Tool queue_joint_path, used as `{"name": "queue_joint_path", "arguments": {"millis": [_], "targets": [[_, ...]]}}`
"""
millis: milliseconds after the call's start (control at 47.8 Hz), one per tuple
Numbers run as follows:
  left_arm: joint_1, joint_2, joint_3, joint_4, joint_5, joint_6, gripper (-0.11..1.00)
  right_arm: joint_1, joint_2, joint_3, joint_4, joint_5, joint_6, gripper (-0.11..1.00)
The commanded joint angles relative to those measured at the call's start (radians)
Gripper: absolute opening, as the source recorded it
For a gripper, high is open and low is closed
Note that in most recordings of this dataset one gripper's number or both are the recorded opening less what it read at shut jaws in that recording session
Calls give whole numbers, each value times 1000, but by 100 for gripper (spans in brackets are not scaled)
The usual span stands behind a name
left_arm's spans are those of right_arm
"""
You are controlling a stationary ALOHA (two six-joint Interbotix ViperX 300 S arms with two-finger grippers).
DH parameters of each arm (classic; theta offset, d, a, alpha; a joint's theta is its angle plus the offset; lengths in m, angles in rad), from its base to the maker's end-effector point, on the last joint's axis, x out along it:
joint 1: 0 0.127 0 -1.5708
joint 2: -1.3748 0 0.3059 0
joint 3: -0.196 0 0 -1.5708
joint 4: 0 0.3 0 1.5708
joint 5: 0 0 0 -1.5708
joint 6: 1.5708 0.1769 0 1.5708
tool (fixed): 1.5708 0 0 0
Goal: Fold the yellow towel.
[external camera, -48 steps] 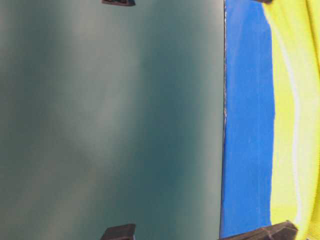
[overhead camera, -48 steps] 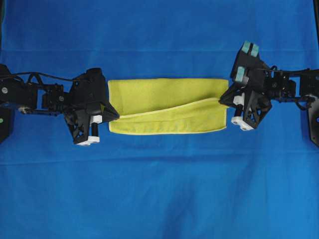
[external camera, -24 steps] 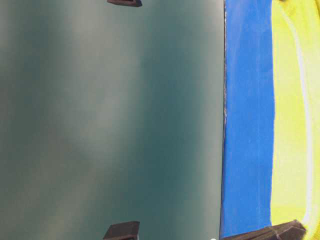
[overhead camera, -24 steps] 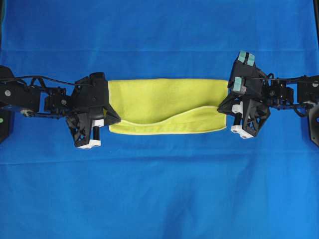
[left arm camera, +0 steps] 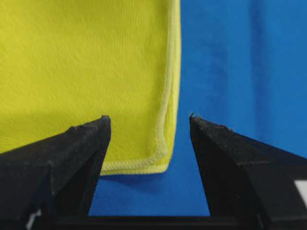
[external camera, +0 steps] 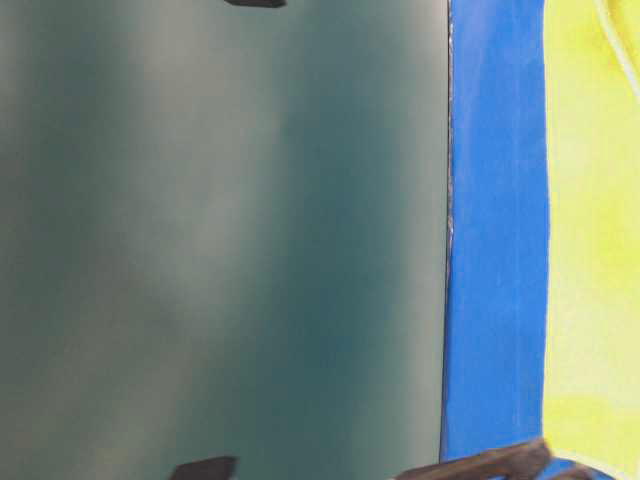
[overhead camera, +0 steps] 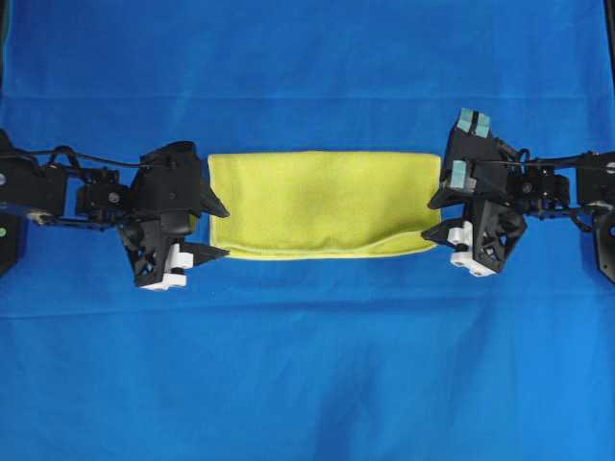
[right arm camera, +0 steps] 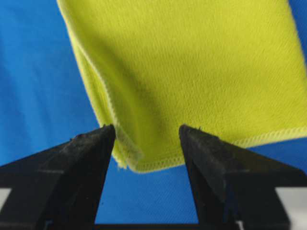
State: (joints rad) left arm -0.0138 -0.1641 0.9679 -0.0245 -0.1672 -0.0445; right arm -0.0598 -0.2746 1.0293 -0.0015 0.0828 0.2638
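Overhead view: yellow towel (overhead camera: 324, 204) lies folded into a flat band mid-desk, hems stacked along its near edge.
Left gripper (left arm camera: 149, 125): jaws apart, empty, straddling the towel's corner.
Right gripper (right arm camera: 147, 134): jaws apart, empty, at the opposite corner.
Desk (overhead camera: 307, 365): blue cloth, wide open on every side.

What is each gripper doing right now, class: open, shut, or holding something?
Left gripper: open, straddling a corner of the yellow towel, not gripping it.
Right gripper: open, a towel corner between its fingers, not gripped.
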Motion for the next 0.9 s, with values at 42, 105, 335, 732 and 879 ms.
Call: {"name": "queue_joint_path", "arguments": {"millis": [42,105,335,732,879], "targets": [[43,-72,-9,-2,3,12,64,-17,-75,-21,-43,12,-5,61],[77,-80,-5,-2,2,25,64,-43,-104,-18,-67,11,-5,61],[195,-41,-20,-2,3,49,64,-215,-98,-14,-107,11,-6,61],[293,152,-48,-2,-51,54,64,-282,133,-66,-138,-64,-6,61],[322,207,-54,-2,-84,55,63,-302,212,-81,-138,-92,-6,61]]}}
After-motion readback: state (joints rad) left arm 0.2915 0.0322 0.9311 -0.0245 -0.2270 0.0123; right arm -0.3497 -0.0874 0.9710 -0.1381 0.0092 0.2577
